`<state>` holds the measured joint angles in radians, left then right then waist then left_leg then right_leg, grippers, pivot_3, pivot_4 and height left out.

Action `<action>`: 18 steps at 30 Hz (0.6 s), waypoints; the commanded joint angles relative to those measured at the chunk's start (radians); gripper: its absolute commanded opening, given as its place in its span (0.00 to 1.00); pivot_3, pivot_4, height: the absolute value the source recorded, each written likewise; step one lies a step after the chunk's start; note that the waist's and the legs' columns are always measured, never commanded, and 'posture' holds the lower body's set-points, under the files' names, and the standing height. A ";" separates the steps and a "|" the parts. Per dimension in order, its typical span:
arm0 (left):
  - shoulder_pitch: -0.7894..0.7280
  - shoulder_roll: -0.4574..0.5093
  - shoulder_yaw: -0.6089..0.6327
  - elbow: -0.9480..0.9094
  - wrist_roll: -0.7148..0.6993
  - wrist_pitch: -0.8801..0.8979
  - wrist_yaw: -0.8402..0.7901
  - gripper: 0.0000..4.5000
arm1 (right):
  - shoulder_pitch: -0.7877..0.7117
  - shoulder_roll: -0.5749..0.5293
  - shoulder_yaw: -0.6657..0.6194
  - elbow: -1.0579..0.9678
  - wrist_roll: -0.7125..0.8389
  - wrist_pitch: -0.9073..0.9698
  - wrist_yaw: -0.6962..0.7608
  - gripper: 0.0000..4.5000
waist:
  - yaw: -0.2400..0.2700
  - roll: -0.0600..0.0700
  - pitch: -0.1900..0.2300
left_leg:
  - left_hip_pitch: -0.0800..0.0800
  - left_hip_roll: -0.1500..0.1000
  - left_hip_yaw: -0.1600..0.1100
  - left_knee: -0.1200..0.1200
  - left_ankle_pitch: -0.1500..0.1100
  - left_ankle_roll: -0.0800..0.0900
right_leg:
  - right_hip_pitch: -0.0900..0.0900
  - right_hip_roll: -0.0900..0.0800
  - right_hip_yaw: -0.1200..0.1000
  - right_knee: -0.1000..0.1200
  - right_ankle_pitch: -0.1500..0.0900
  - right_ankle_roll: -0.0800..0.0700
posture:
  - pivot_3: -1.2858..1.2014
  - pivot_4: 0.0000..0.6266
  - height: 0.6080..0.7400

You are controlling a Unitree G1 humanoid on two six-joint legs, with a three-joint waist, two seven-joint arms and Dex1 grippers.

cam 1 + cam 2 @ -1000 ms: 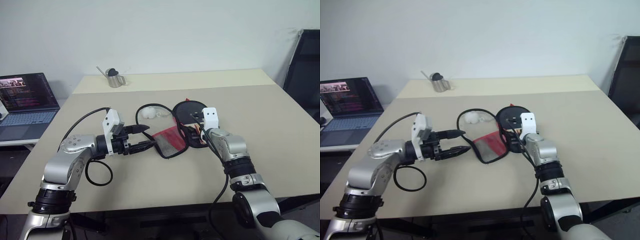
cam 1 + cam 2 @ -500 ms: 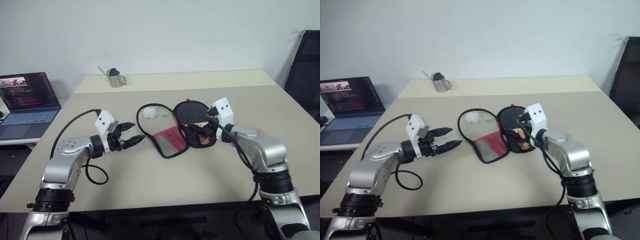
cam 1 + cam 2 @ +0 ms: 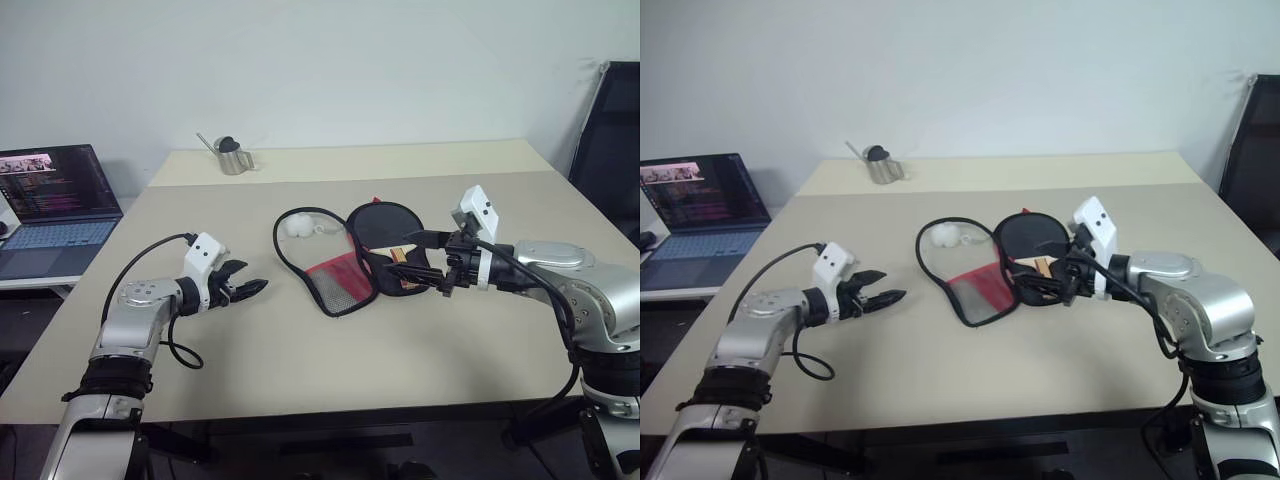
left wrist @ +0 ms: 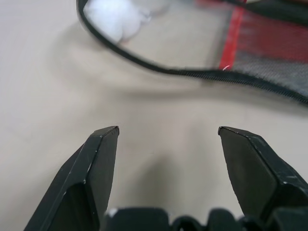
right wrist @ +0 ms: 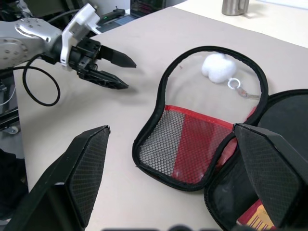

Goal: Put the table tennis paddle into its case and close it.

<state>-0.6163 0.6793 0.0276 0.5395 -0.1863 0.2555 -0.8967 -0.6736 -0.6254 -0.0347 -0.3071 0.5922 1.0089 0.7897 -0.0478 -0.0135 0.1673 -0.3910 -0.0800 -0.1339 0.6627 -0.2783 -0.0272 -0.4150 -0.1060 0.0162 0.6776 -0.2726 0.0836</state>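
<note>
The case lies unzipped and spread flat on the table, its left half showing the red panel and black mesh pocket. A white pom-pom sits inside that half's rim. The table tennis paddle rests black face up on the case's right half, light handle toward the front. My right gripper is open, pointing left, hovering well above and to the right of the handle end with nothing between its fingers. My left gripper is open and low over the bare table, a short way left of the case.
A metal watering can stands at the back left of the table. A laptop sits on a side desk to the left, and a dark chair stands at the right. A black cable loops under my left arm.
My right arm swung out to the right and rose off the case, its gripper now pointing left. My left gripper drew back leftward and sank toward the table.
</note>
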 commanded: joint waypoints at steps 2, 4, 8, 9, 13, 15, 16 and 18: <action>-0.106 -0.048 -0.009 0.154 0.055 -0.089 0.053 0.80 | -0.010 -0.002 -0.013 -0.012 0.008 -0.033 -0.010 1.00 | 0.008 -0.001 0.000 | 0.000 0.000 0.000 0.000 0.000 0.000 | 0.000 0.000 0.000 0.000 0.000 0.000 | 0.52 0.24 1.00; -0.150 -0.087 -0.014 0.221 0.067 -0.115 0.063 0.80 | -0.009 -0.001 -0.010 -0.010 0.007 -0.036 -0.012 1.00 | 0.016 -0.001 0.000 | -0.001 0.000 0.000 0.001 0.000 0.000 | 0.000 0.000 0.000 0.000 0.000 0.000 | 0.52 0.24 1.00; -0.219 -0.145 -0.023 0.358 0.098 -0.171 0.083 0.80 | -0.009 -0.001 -0.007 -0.002 0.005 -0.044 -0.012 1.00 | 0.016 -0.002 0.000 | -0.002 -0.001 0.000 0.002 0.000 -0.001 | 0.000 0.000 -0.001 -0.001 0.000 0.000 | 0.52 0.24 1.00; -0.241 -0.163 -0.028 0.399 0.110 -0.185 0.094 0.80 | -0.010 -0.002 -0.007 -0.001 0.006 -0.046 -0.012 1.00 | 0.015 -0.002 0.000 | -0.002 0.000 0.000 0.001 0.001 -0.001 | -0.001 0.000 -0.001 -0.001 0.000 0.000 | 0.52 0.24 1.00; -0.310 -0.214 -0.028 0.511 0.133 -0.224 0.113 0.80 | -0.009 -0.007 -0.010 -0.001 0.008 -0.047 -0.011 1.00 | 0.016 -0.003 0.000 | -0.003 -0.001 0.000 0.002 0.001 -0.001 | -0.002 0.000 -0.001 0.000 0.000 0.000 | 0.52 0.24 1.00; -0.351 -0.244 -0.032 0.534 0.139 -0.247 0.105 0.80 | -0.002 -0.016 -0.022 -0.005 0.011 -0.045 -0.012 1.00 | 0.016 -0.003 0.000 | -0.003 -0.001 0.000 0.002 0.001 -0.001 | -0.002 0.000 -0.001 0.000 0.000 0.000 | 0.52 0.24 1.00; -0.381 -0.262 -0.032 0.533 0.136 -0.255 0.091 0.80 | 0.005 -0.025 -0.031 -0.009 0.012 -0.042 -0.013 1.00 | 0.016 -0.003 0.001 | -0.004 -0.001 0.000 0.002 0.001 -0.001 | -0.002 0.000 -0.001 0.000 0.000 0.000 | 0.52 0.24 1.00; -0.423 -0.283 -0.020 0.528 0.121 -0.256 0.062 0.80 | 0.012 -0.036 -0.044 -0.014 0.016 -0.036 -0.017 1.00 | 0.018 -0.006 0.002 | -0.006 -0.001 0.000 0.003 0.001 -0.002 | -0.004 -0.001 -0.001 0.000 0.000 0.000 | 0.52 0.24 1.00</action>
<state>-0.9857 0.3934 -0.0056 1.0896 -0.0510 0.0287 -0.8149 -0.6584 -0.6470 -0.0381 -0.2979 0.5938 0.9864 0.7773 -0.0302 -0.0192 0.1693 -0.3989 -0.0809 -0.1348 0.6660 -0.2767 -0.0300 -0.4201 -0.1065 0.0141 0.6782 -0.2724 0.0837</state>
